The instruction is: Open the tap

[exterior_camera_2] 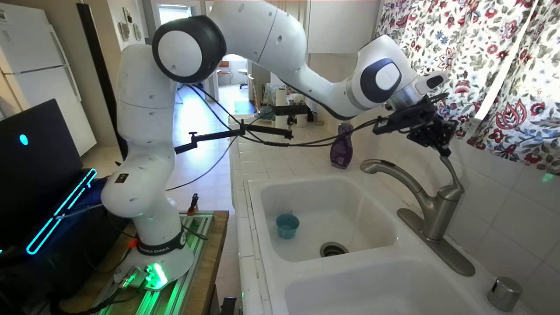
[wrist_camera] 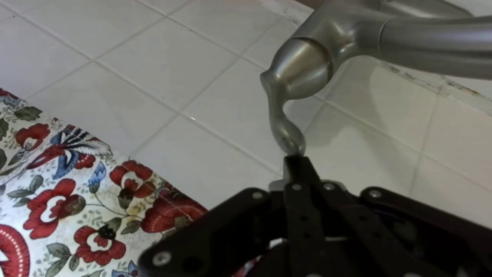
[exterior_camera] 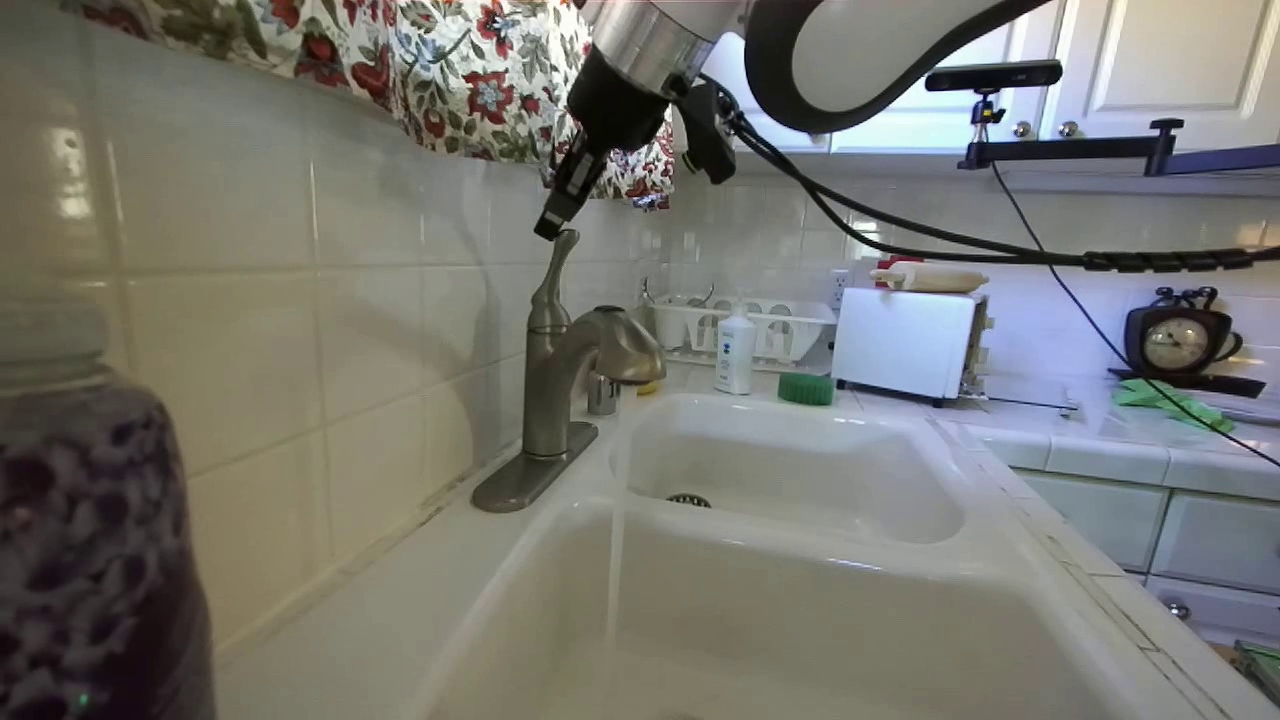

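Note:
The tap is brushed grey metal and stands at the back of the sink by the tiled wall. It shows in both exterior views [exterior_camera: 545, 400] [exterior_camera_2: 437, 214] and in the wrist view [wrist_camera: 303, 71]. Its lever [exterior_camera: 553, 275] points upward. A thin stream of water [exterior_camera: 615, 560] falls from the spout into the near basin in an exterior view. My gripper [exterior_camera: 550, 227] is shut, its fingers together with nothing seen between them. Its tips are at the lever's upper end, as the wrist view [wrist_camera: 296, 159] also shows. Whether they touch it is hard to tell.
A white double sink [exterior_camera: 790, 530] lies below. A floral curtain [exterior_camera_2: 477, 70] hangs beside the gripper, and the tiled wall [wrist_camera: 215, 154] is close behind the lever. A blue cup [exterior_camera_2: 287, 226] stands in a basin. A purple bottle [exterior_camera_2: 341, 146] stands on the counter.

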Controlling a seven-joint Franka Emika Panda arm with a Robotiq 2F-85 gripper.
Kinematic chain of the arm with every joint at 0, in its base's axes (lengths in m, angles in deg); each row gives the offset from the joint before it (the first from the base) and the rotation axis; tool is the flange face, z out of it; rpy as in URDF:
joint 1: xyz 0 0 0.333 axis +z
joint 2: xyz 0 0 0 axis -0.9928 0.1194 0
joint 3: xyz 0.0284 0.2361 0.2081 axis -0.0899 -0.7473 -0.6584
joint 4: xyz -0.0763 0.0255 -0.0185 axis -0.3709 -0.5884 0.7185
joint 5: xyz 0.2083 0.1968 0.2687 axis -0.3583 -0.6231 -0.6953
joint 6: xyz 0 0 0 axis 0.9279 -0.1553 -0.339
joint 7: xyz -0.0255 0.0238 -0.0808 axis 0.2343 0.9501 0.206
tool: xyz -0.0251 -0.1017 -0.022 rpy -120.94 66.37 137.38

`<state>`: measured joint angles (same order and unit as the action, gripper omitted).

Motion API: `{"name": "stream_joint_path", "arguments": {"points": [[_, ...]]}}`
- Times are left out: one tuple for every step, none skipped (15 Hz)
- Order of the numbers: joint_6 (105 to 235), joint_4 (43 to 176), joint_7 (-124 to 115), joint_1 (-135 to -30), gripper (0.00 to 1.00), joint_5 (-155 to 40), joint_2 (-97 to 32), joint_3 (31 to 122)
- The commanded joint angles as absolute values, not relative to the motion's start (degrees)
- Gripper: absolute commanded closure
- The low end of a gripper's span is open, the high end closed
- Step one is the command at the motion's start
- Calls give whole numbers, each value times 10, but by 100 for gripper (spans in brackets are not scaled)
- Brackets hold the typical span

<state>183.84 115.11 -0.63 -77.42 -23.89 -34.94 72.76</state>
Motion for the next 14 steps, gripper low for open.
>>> {"name": "stream_joint_path", "arguments": {"points": [[1831, 1140, -21, -766, 100, -217, -340, 739], [1827, 1142, -22, -765, 100, -216, -342, 740], [1826, 1144, -23, -766, 100, -215, -343, 742], [1826, 1146, -24, -766, 100, -213, -345, 743], [1824, 1148, -25, -766, 100, -210, -346, 746], [1822, 1151, -24, -768, 100, -212, -349, 747], [1820, 1154, -25, -768, 100, -210, -351, 749], [1817, 1158, -20, -770, 100, -218, -355, 748], [1816, 1159, -22, -770, 100, -216, -355, 750], [1816, 1160, -21, -771, 100, -220, -355, 749], [1819, 1159, -27, -768, 100, -209, -355, 752], [1819, 1160, -29, -768, 100, -206, -356, 754], [1818, 1160, -30, -769, 100, -203, -357, 756], [1817, 1162, -31, -769, 100, -198, -358, 758]]}}
